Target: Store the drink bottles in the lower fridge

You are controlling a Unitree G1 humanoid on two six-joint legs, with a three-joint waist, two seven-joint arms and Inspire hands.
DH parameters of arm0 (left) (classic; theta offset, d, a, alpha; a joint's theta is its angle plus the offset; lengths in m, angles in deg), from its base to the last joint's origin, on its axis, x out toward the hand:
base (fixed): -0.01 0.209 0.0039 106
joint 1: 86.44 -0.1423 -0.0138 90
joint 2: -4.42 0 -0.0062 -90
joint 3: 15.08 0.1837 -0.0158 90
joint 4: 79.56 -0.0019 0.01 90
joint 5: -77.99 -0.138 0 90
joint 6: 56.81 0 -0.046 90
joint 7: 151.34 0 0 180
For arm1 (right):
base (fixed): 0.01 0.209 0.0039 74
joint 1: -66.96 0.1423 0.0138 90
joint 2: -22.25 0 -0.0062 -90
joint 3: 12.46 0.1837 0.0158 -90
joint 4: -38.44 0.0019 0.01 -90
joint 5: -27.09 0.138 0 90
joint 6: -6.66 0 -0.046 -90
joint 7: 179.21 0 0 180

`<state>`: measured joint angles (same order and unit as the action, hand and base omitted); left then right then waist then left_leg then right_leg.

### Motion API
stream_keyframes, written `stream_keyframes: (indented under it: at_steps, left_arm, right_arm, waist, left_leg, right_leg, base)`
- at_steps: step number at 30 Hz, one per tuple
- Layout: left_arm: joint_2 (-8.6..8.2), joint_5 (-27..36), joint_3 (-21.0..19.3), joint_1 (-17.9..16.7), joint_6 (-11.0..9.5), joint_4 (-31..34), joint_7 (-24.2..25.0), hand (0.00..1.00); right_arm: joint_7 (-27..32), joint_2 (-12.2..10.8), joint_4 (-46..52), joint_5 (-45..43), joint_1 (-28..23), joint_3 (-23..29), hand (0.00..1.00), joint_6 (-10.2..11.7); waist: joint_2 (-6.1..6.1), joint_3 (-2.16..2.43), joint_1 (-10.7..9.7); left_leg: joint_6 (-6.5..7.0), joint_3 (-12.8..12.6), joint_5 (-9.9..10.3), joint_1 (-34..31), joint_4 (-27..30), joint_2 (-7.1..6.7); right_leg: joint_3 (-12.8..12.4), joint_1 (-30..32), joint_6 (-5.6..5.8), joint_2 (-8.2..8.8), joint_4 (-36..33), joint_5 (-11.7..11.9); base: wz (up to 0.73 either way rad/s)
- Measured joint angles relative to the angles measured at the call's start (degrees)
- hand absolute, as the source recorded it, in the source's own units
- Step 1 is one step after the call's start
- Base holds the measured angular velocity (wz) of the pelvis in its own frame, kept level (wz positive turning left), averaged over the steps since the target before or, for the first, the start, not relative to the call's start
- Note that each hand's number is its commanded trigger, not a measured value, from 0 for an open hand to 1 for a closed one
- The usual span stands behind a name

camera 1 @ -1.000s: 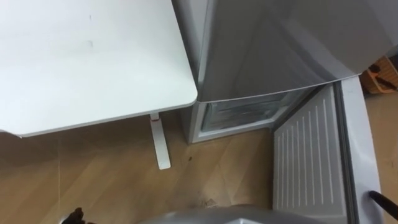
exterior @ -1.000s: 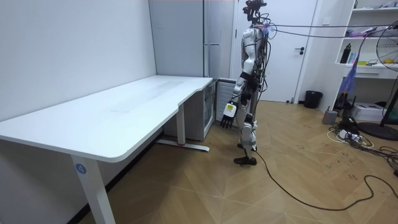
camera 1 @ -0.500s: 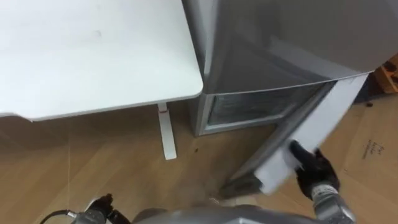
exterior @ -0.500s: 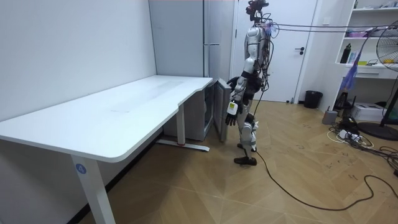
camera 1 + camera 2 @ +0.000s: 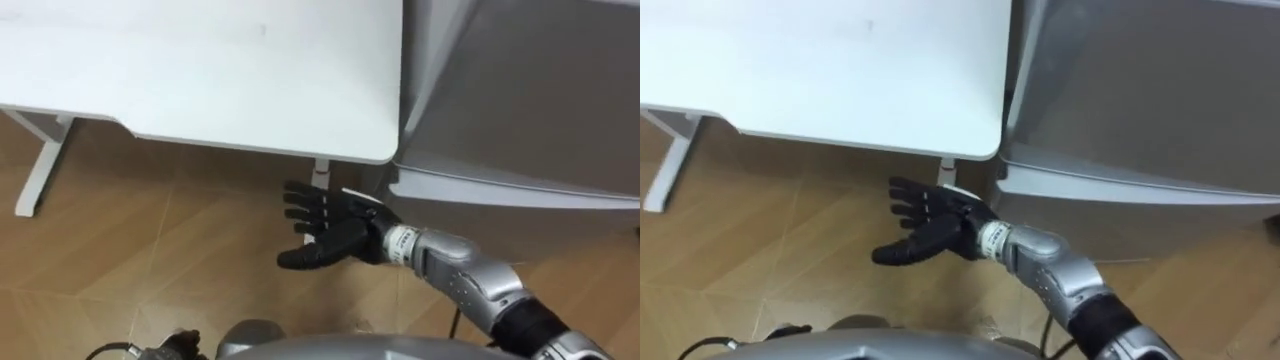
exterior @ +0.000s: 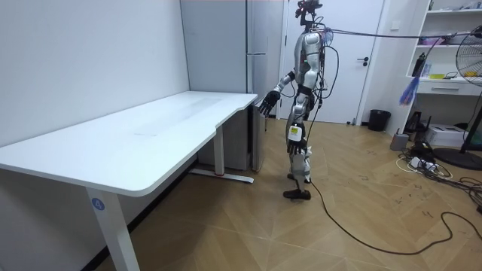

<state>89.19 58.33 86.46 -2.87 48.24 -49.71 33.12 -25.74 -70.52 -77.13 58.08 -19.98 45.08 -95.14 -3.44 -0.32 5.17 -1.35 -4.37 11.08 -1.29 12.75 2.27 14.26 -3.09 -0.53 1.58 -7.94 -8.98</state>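
Tall grey metal fridge [image 5: 520, 90] stands just right of white tabletop [image 5: 200, 70] right corner. Grey lower fridge door [image 5: 570, 225] now nearly shut, still slightly ajar; moment ago half open, right hand on its edge. Right hand [image 5: 335, 228] now off door, out over wood floor [image 5: 150, 260] below tabletop's front edge, fingers spread wide, holds nothing. Left hand [image 6: 294, 135] hangs by thigh in room view; fingers too small, cannot tell. Robot stands facing fridge.

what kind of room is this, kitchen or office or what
Most likely an office or lab room, not a kitchen: a long white desk runs along the wall, a grey fridge stands at its end, and there are open shelves with a fan.
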Motion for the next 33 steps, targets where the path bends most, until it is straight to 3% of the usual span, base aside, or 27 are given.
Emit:
stream_keyframes:
  at_steps: [6,12,20,26,33]
  left_arm:
    - [0.32,-0.1,-1.0,-0.1,0.0,0.6,0.0,0.00]
    - [0.30,0.0,-1.2,-1.2,0.5,1.0,-0.1,0.00]
    - [0.13,-0.7,-2.5,-2.1,1.2,0.7,-0.1,0.00]
    - [-0.79,-1.2,-5.4,-4.4,1.0,0.4,-0.5,0.00]
    - [-0.96,-2.6,-9.7,-5.6,1.5,0.5,0.0,0.00]
  right_arm:
    - [-2.2,1.1,-2.3,-6.6,-0.3,1.6,0.00,-0.8]
    - [-2.0,0.9,-9.4,-11.9,-1.6,4.7,0.00,-0.7]
    - [2.3,-0.1,-29.3,-18.8,-2.8,7.9,0.00,-0.1]
    - [7.4,-2.9,-38.4,-16.5,-6.2,18.9,0.00,3.5]
    - [11.6,-3.6,-43.4,-15.4,-6.6,24.8,0.00,4.3]
  waist:
    - [0.17,-0.24,-0.2]
    - [0.07,0.02,0.0]
    - [0.59,0.43,-0.1]
    - [0.83,0.39,-0.9]
    - [1.01,0.33,-1.9]
  left_leg:
    - [0.21,0.2,0.3,0.7,-0.5,0.07]
    - [0.22,0.3,0.3,0.5,0.1,-0.07]
    - [0.44,0.5,0.5,0.3,1.0,-0.33]
    - [0.44,0.6,0.5,1.7,0.3,-0.61]
    - [0.71,0.9,0.7,3.5,-0.6,-1.08]
  right_leg:
    - [0.0,-1.0,0.06,-0.06,-0.3,0.0]
    - [0.0,-0.9,0.18,0.09,-0.5,-0.1]
    - [-0.2,-1.4,0.38,0.24,-0.2,-0.3]
    - [-1.1,-2.5,0.52,0.22,0.3,-0.6]
    - [-1.4,-3.7,0.83,0.54,0.3,-1.3]
  base:
    - [0.00]
    - [0.01]
    - [0.03]
    - [-0.01]
    - [0.04]
